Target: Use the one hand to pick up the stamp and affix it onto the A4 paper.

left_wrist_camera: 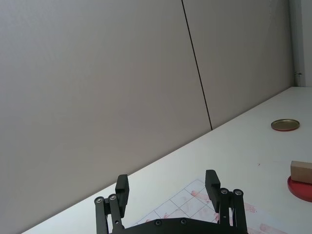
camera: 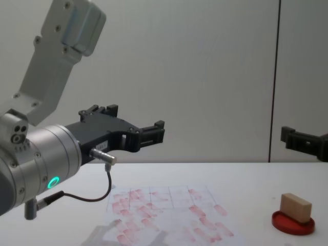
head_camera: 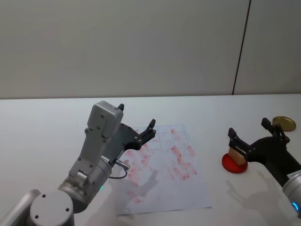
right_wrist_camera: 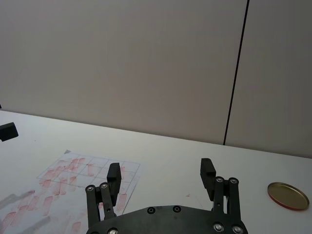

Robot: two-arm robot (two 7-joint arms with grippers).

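My right gripper (head_camera: 249, 127), fingers spread, above the stamp (head_camera: 237, 155) on the red pad (head_camera: 228, 164); left gripper (head_camera: 136, 116), likewise spread, over the A4 paper (head_camera: 188, 188).

Bright, even, diffuse light from above on the white tabletop (head_camera: 47, 122). Soft-edged grey shadows: one across the A4 paper (head_camera: 188, 193) below the left end effector (head_camera: 136, 115), one on bare tabletop near the red ink pad (head_camera: 233, 165). Green indicator light (camera: 53, 182) glowing on the left arm (camera: 41, 154).

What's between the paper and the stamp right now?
Nothing but bare table, seen in the chest and head views; the stamp rests on the red ink pad, apart from the paper.
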